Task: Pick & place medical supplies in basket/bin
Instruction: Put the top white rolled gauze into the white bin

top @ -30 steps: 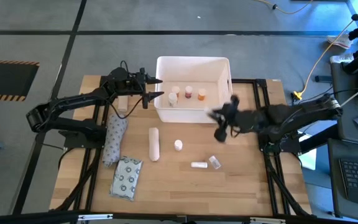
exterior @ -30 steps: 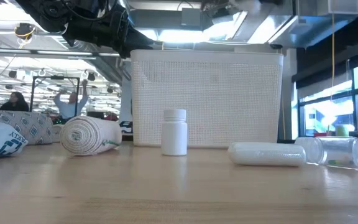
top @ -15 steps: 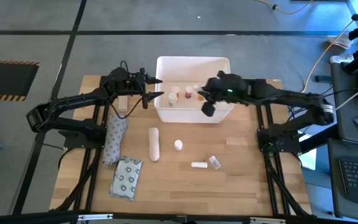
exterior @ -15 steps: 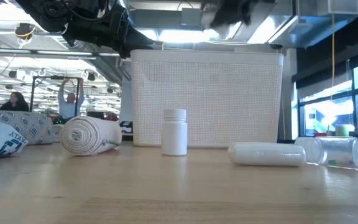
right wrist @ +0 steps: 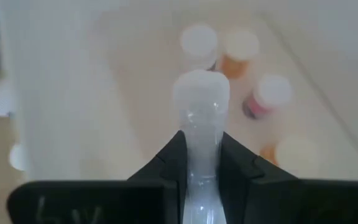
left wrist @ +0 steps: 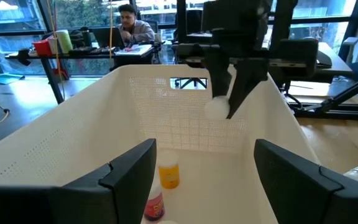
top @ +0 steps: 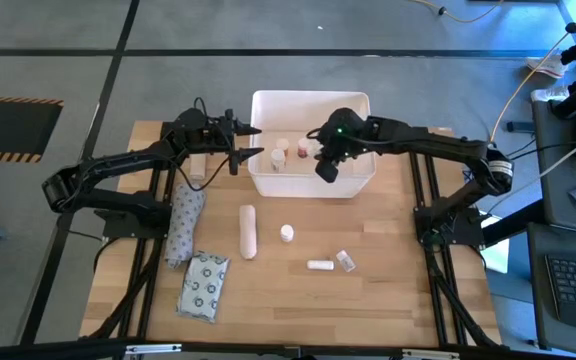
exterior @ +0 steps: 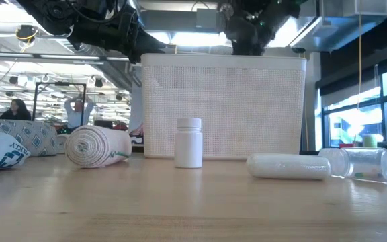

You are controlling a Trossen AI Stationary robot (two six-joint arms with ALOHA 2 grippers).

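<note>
The white tub [top: 308, 95] stands at the table's far middle, with white-capped orange and pink bottles [top: 301, 148] on its floor. My right gripper [top: 325, 168] hangs over the tub's near right part, shut on a small white tube [right wrist: 201, 93]; the left wrist view also shows it [left wrist: 235, 68]. My left gripper [top: 256, 141] is open and empty at the tub's left rim, its fingers [left wrist: 129, 171] spread before the tub's inside. A white roll [top: 248, 230], a small white bottle [top: 286, 233], two tiny tubes [top: 319, 265] and a ring-patterned packet [top: 204, 285] lie on the table. My right gripper pinches the small white tube between its two fingers [right wrist: 178, 149], on the tube's sides [right wrist: 201, 134] back from its rounded end. The fingers come from above, pointing down into the tub. The tube's white end [left wrist: 218, 107] sticks out below the fingertips, clear of the tub's floor.
A patterned wrapped bandage pack [top: 185, 222] lies left of the roll, and a rolled bandage [exterior: 96, 146] shows in the low view. Dark frame rails run along both table sides. A person sits in the room beyond the table [left wrist: 132, 25].
My right gripper has swung from the table right of the tub down and toward the far left, and now stands over the tub's inside with the white tube in its fingers. My left gripper has kept still.
</note>
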